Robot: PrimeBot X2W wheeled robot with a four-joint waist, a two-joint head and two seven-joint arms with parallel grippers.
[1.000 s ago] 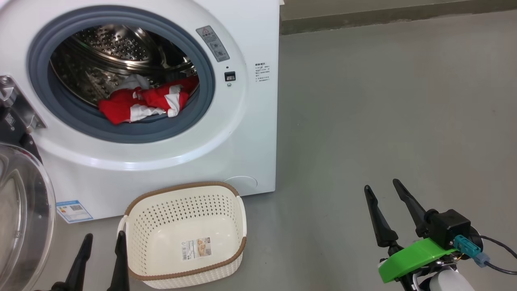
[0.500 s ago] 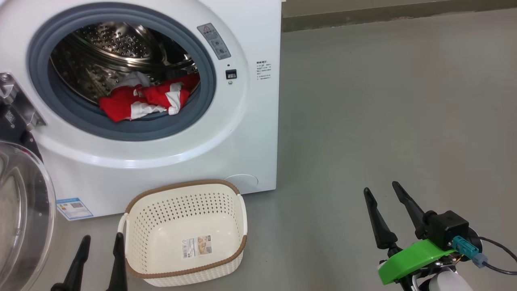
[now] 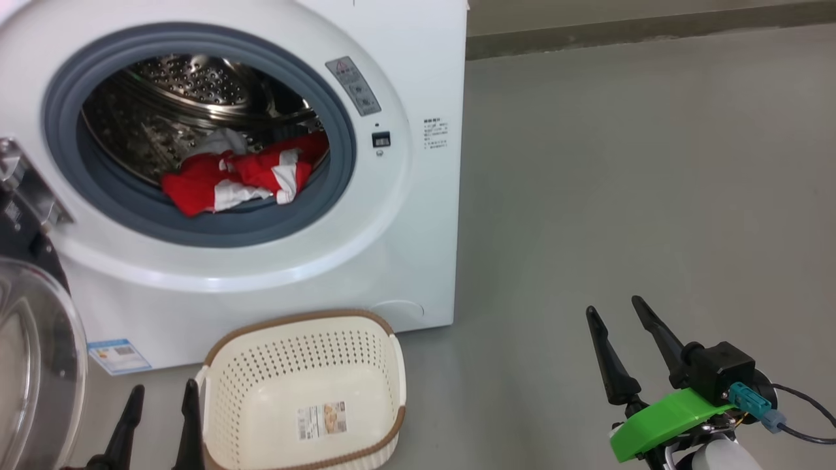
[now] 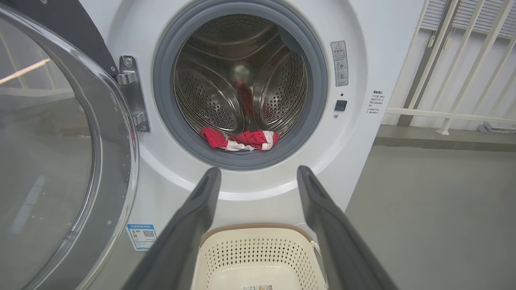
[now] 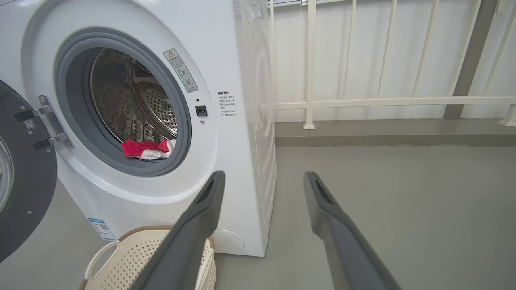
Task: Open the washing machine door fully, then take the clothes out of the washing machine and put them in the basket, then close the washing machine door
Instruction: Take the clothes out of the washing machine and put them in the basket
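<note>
The white washing machine (image 3: 418, 215) stands with its door (image 3: 32, 365) swung wide to the left, its glass bowl (image 4: 44, 153) facing sideways. Red and white clothes (image 3: 245, 176) lie at the front of the steel drum, just behind the grey rubber ring (image 4: 238, 159); the clothes (image 5: 147, 149) also show in the right wrist view. The cream basket (image 3: 304, 391) sits on the floor in front of the machine with nothing in it but a sticker. My left gripper (image 3: 163, 395) is open, low, just left of the basket. My right gripper (image 3: 614, 310) is open over the bare floor to the right.
Grey floor (image 3: 620, 196) stretches to the right of the machine. A white railing (image 5: 363, 102) and a low kerb (image 5: 383, 137) run behind it. The door hinge bracket (image 4: 131, 92) juts from the machine's left side.
The camera has shifted, so the whole scene sits slightly lower and to the right. Both grippers stay open in about the same places; clothes and basket have not moved.
</note>
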